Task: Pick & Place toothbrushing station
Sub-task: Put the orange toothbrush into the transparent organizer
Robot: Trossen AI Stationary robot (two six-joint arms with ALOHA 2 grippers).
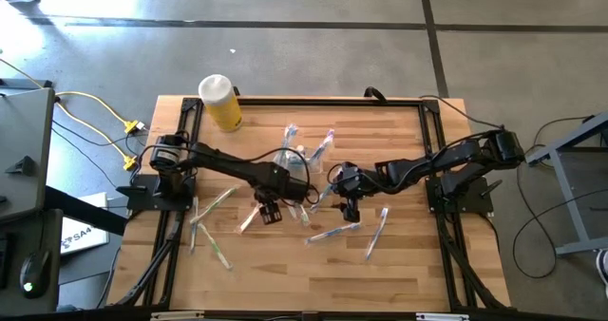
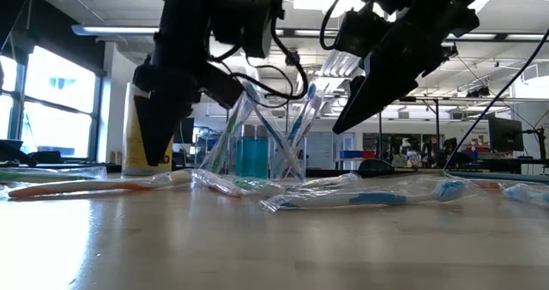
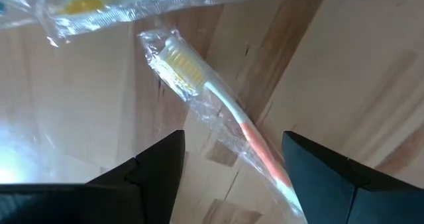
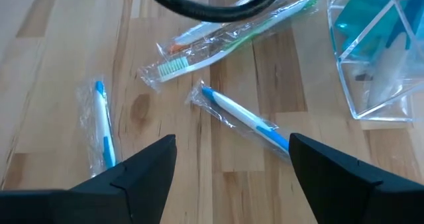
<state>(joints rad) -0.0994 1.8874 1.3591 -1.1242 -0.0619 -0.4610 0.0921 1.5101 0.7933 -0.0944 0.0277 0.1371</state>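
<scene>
My left claw point(image 1: 267, 214) spread wide, empty, hovering over wrapped pink-handled toothbrush point(image 3: 218, 105) lying on bench point(image 1: 285, 273) right between fingers. My right claw point(image 1: 351, 210) also spread, empty, blue-handled toothbrush point(image 4: 242, 116) just ahead. Clear holder cup point(image 2: 255, 148) between both claws, few brushes already standing inside. Most toothbrushes lie scattered on bench around claws. Judged: early-to-middle, many picks left.

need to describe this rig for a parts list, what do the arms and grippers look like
Both arms are dark, near black, built of slim jointed links with black cables looped along them. The left gripper and right gripper each end in two dark, flat, wedge-shaped fingers with angular edges. No markings or labels can be made out on them.
</scene>
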